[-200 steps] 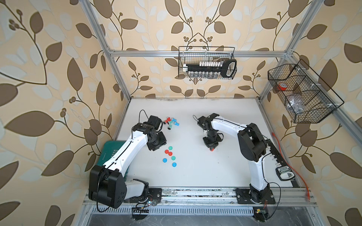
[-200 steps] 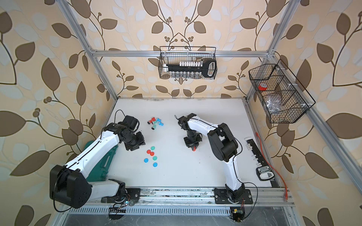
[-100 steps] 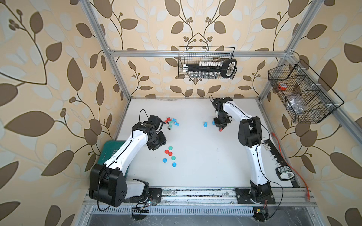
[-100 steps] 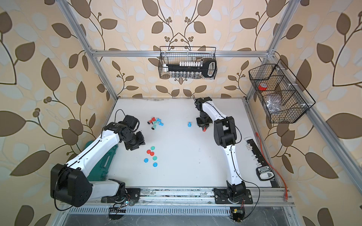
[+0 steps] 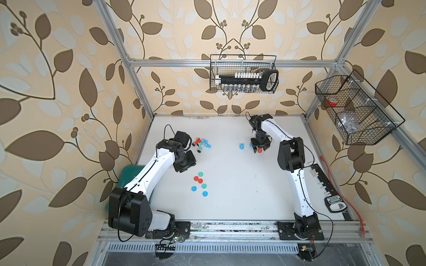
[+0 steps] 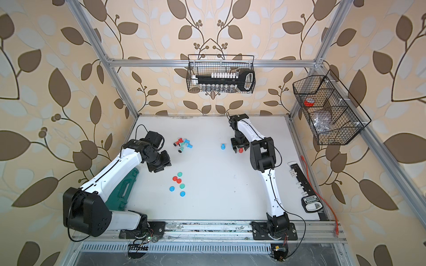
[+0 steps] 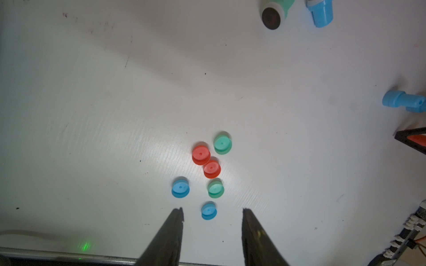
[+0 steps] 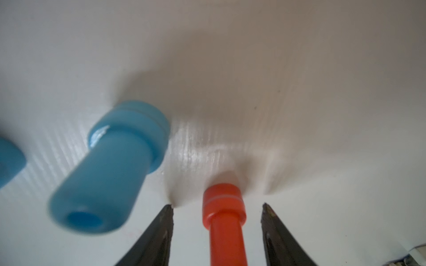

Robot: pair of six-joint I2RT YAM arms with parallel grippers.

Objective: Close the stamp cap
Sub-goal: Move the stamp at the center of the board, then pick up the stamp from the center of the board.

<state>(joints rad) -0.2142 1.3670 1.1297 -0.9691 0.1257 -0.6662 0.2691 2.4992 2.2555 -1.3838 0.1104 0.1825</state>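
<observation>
Though the right-wall basket (image 5: 378, 138) shows a red roll (image 5: 332, 102) plainly, its clear bag (image 5: 348, 122) is unreadable. Toward the desk's (image 5: 230, 195) far right, the red stamp (image 8: 222, 202) stands upright inside the spread right pincer (image 8: 217, 205), untouched. The left pincer (image 7: 212, 209) is parted and empty, over loose caps (image 7: 200, 154).

- Black handheld meter (image 5: 335, 203), lying by the right edge of the table (image 5: 242, 202): a dark label above its pale window bears two short lines of white capital letters. In both top views the letters are too small to read with any certainty.
- Green case (image 5: 129, 177), at the left edge of the table: a short row of pale marks runs along the side nearest the left wall. It may be lettering, but it cannot be read.
- Round caps (image 7: 201, 153), loose on the table: in the left wrist view each top shows a small dot at its centre, which is a moulded mark and not a letter or figure.
- No word, brand or number can be read for sure.
</observation>
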